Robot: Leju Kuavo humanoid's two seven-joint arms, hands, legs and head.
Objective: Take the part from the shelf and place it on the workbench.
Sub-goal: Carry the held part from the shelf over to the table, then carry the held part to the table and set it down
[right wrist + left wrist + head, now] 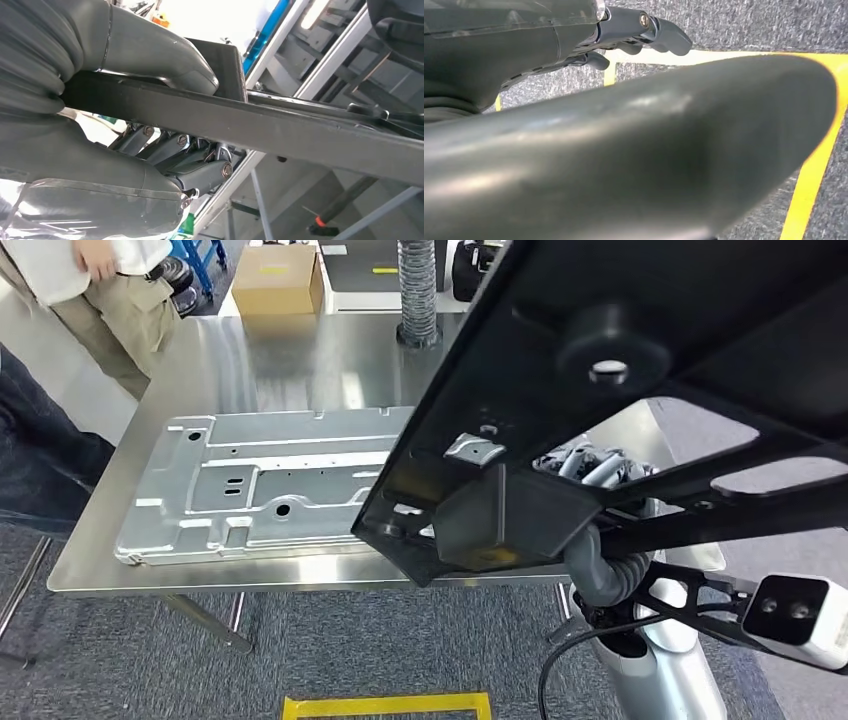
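Here the black part (640, 390) is hanging tilted above the right end of the worktop (300, 360), clamped in the right robot hand (590, 465), whose thumb (150, 55) is pressing one face of a bar while the fingers (200, 172) are curling under it. On the worktop, a silver panel (250, 485) is lying flat to the left. The left robot hand (639, 35) is hanging over grey floor (774, 25) with yellow tape (814, 165), fingers loosely curled, holding nothing. At the far left, a person (100, 290) is standing beside the worktop.
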